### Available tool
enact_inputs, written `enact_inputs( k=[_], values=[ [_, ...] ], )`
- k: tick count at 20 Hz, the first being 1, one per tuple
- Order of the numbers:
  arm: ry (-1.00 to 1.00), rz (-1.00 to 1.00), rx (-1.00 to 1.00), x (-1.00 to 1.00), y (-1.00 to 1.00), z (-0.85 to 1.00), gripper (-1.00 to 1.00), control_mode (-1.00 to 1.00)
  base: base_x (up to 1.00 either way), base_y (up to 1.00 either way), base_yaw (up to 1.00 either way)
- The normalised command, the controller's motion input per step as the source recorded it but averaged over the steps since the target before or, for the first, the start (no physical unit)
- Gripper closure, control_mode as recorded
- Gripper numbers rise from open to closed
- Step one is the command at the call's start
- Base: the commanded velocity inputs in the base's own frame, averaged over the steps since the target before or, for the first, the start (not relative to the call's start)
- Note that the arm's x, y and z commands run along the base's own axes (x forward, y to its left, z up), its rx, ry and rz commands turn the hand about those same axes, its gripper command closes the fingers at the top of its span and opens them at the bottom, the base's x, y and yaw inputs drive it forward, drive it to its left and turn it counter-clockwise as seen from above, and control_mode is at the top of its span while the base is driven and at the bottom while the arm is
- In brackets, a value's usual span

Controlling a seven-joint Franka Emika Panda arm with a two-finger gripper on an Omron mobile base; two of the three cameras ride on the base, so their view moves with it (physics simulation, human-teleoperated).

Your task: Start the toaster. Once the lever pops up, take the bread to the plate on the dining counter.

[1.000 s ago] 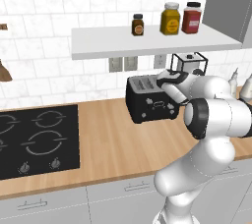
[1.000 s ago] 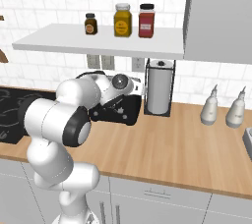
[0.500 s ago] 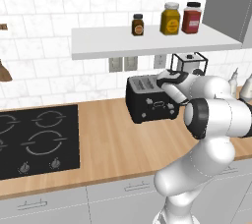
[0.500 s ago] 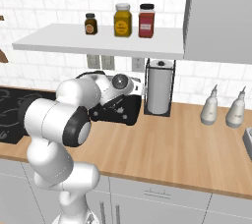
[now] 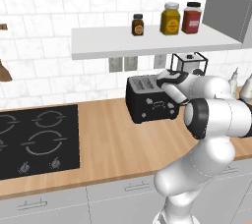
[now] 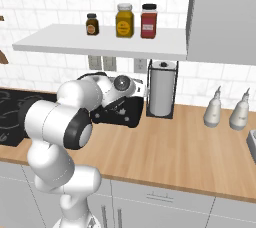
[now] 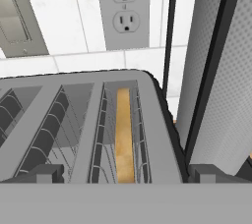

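The toaster sits on the wooden table near the back wall, to the right of the black hob and just left of a paper towel roll in a black wire stand. In the left base view its front w/ small light controls faces the camera.

The robot's arm bends forward over the table and its hand hangs right above the toaster's top, at the right end nearest the towel stand. The jaws show in the hand view as two dark tips spread wide, one at the left slot and one past the toaster's right edge, w/ nothing between them but the slots below. They're open and hold nothing.

The bread stands on edge inside the right-hand slot, seen from above as a narrow tan strip between the wire guides. It sits down in the slot, below the rim. The left slot looks empty as far as the hand view shows.

Behind the toaster the tiled wall carries a double socket. Above, a white shelf holds three jars, one small and dark, one yellow, one red. Two pale bottles stand on the table further right, well apart from the toaster.
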Motion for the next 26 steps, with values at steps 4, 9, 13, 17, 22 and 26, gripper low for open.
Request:
enact_inputs(
  k=[4,9,13,17,22,26],
  values=[
    [0.00,0.00,0.00,0.00,0.00,0.00,-1.00,-1.00,0.00,0.00,0.00],
    [0.00,0.00,0.00,0.00,0.00,0.00,-1.00,-1.00,0.00,0.00,0.00],
    [0.00,0.00,0.00,0.00,0.00,0.00,-1.00,-1.00,0.00,0.00,0.00],
    [0.00,0.00,0.00,0.00,0.00,0.00,-1.00,-1.00,0.00,0.00,0.00],
    [0.00,0.00,0.00,0.00,0.00,0.00,-1.00,-1.00,0.00,0.00,0.00],
    [0.00,0.00,0.00,0.00,0.00,0.00,-1.00,-1.00,0.00,0.00,0.00]
  ],
)
